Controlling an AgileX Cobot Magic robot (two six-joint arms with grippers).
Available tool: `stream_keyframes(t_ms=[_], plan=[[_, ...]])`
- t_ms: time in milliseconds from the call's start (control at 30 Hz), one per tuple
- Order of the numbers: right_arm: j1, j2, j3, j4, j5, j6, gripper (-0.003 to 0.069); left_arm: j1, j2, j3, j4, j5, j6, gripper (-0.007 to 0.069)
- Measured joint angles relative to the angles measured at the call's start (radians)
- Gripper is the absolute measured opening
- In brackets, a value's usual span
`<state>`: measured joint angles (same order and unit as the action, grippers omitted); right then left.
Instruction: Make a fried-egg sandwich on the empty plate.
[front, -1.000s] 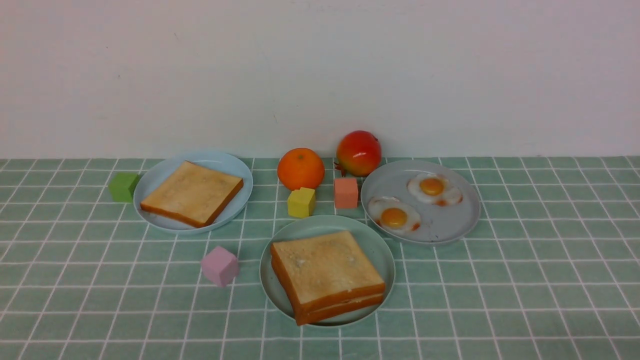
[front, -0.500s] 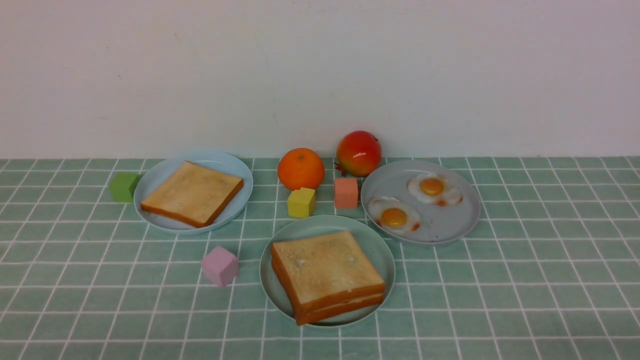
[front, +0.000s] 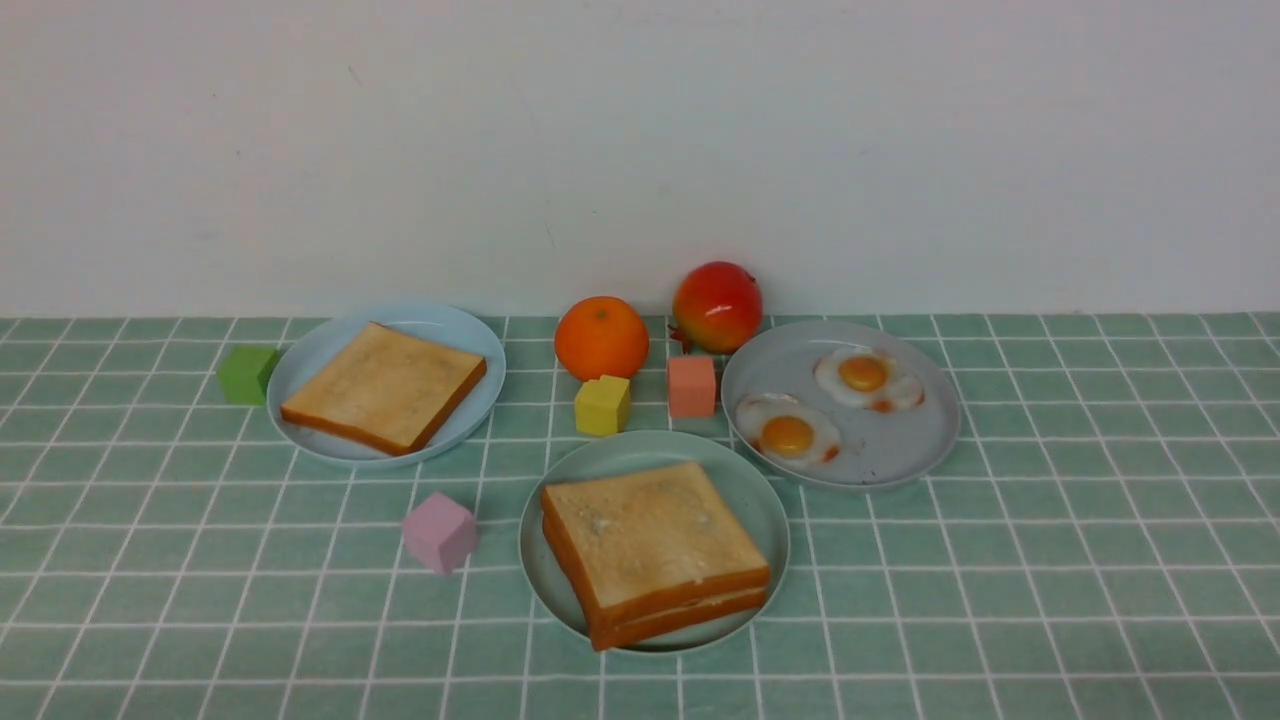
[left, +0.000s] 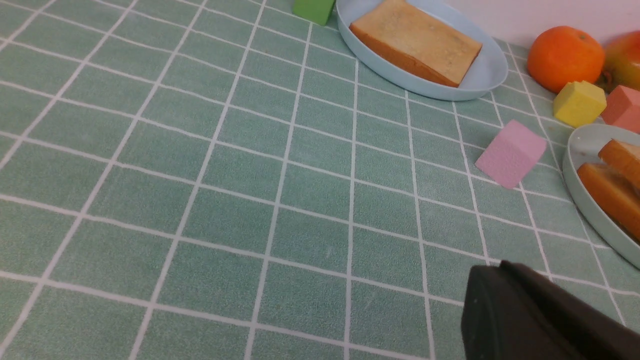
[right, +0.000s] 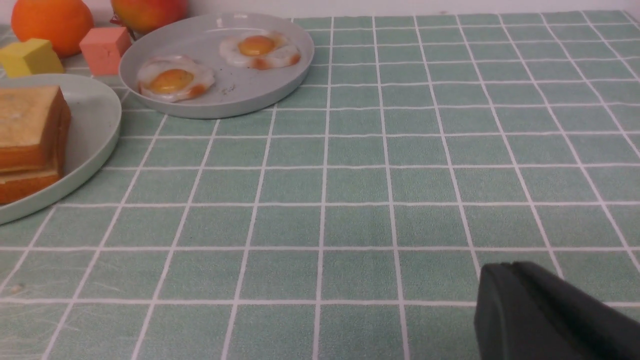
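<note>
**Both pincers pressed together, sandwich on the mint-green plate**

Pincers showed only in the wrist views: the left pincer (left: 500, 285) appeared as a single dark mass low over the table (front: 1050, 600), its jaws pressed together and holding nothing, and the right pincer (right: 505, 290) looked the same — one dark block above bare checked cloth, jaws pressed together, nothing between them. Neither reached into the front view.

The fried-egg sandwich (front: 655, 550) lay on the empty plate (front: 760, 500), the mint-green one nearest the robot, near the middle of the table. Two toast slices sat stacked, with a thin pale line visible between them along the near edge.

Behind and to the left stood the pale blue plate (front: 330, 345) with a single toast slice (front: 385, 385) lying flat on it. Behind and to the right stood the grey plate (front: 900, 450) carrying two fried eggs (front: 790, 432) side by side, apart from each other.

Between the far plates sat an orange (front: 601, 337) and a red fruit (front: 717, 306) close to the wall. A yellow block (front: 602, 404) and a salmon block (front: 692, 385) stood just in front of them — both just behind the mint-green plate's rim. A pink block (front: 439, 531) lay just left of that plate, and a green block (front: 246, 374) sat beside the pale blue plate's left edge.
</note>
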<state>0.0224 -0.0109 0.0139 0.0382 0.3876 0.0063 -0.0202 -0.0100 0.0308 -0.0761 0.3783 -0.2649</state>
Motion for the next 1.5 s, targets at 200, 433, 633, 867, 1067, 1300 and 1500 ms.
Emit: stream_keyframes(t_ms=[200, 433, 633, 867, 1067, 1300, 1500], plan=[[0.0, 0.0, 0.0, 0.0, 0.0, 0.0, 0.0018, 0.0, 0.0, 0.0, -0.001, -0.001, 0.0, -0.0013], [0.0, 0.0, 0.0, 0.0, 0.0, 0.0, 0.0027, 0.0, 0.0, 0.0, -0.001, -0.002, 0.0, -0.0013], [0.0, 0.0, 0.0, 0.0, 0.0, -0.001, 0.0031, 0.0, 0.0, 0.0, -0.001, -0.002, 0.0, -0.0013], [0.0, 0.0, 0.0, 0.0, 0.0, -0.001, 0.004, 0.0, 0.0, 0.0, -0.002, -0.002, 0.0, -0.0013], [0.0, 0.0, 0.0, 0.0, 0.0, -0.001, 0.0048, 0.0, 0.0, 0.0, -0.002, -0.002, 0.0, -0.0013], [0.0, 0.0, 0.0, 0.0, 0.0, -0.001, 0.0058, 0.0, 0.0, 0.0, -0.002, -0.002, 0.0, -0.0013], [0.0, 0.0, 0.0, 0.0, 0.0, -0.001, 0.0064, 0.0, 0.0, 0.0, -0.002, -0.002, 0.0, -0.0013]])
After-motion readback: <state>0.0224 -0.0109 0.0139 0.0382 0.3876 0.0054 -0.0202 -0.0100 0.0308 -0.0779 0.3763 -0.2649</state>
